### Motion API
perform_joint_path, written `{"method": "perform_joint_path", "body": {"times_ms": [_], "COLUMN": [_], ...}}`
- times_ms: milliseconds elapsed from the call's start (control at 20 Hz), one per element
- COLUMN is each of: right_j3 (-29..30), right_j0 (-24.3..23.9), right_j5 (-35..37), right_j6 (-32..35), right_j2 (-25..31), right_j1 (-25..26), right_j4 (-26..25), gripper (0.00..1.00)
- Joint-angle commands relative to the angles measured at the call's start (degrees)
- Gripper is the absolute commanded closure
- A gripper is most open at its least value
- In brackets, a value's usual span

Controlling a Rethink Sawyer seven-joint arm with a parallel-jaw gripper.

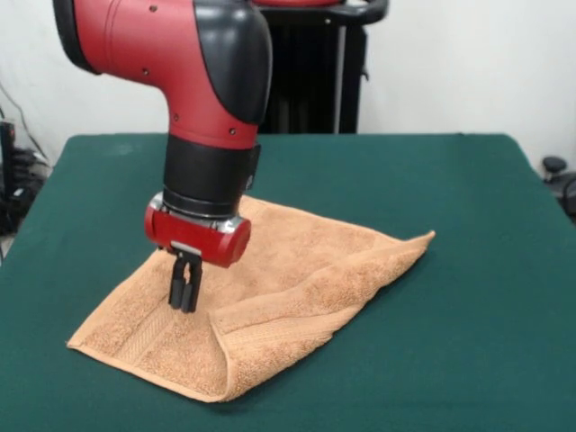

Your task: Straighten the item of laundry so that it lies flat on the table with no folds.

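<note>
Towel [297,270] sits about mid-bench, toward the front-left of the green bench [468,270] in the front view. Not flat: the near right portion is folded back over the rest, giving a thick doubled flap that runs from the near corner up toward the pointed corner at right. Folded edge shows as a raised ridge across the middle. Left part is a single layer lying flat, woven border band visible near the left edge. No label visible from here.

Pincer [185,292] comes down at a tilt over the left-centre of the towel, just beside the end of the folded ridge. Fingers [178,290] look pressed together, tips at or touching the cloth; no terry visibly pinched between them, so closed on nothing as far as I can tell. Contact is hard to confirm at this angle.

Judgement: placement next to the flap suggests it is lining up to catch the folded layer and pull it outward toward the front-right. The fold is still to undo, so the task is not done.

Around: the bench is otherwise bare, with plenty of free felt to the right and front for spreading. Black stand behind the bench, well apart. Nothing blocks the pull; the bulky red arm [193,99] hides the towel's back-left part.
</note>
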Motion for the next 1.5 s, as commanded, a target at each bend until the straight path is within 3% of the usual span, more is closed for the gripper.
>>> {"method": "perform_joint_path", "body": {"times_ms": [50,900,1500], "right_j3": [-6.6,-15.6,-15.4], "right_j0": [1.4,6.0,8.9], "right_j5": [7.4,8.3,8.0], "right_j6": [4.5,7.8,10.0], "right_j2": [6.8,3.3,1.1], "right_j1": [3.3,10.0,10.4], "right_j4": [3.3,7.7,10.6], "gripper": [1.00,1.00,1.00]}}
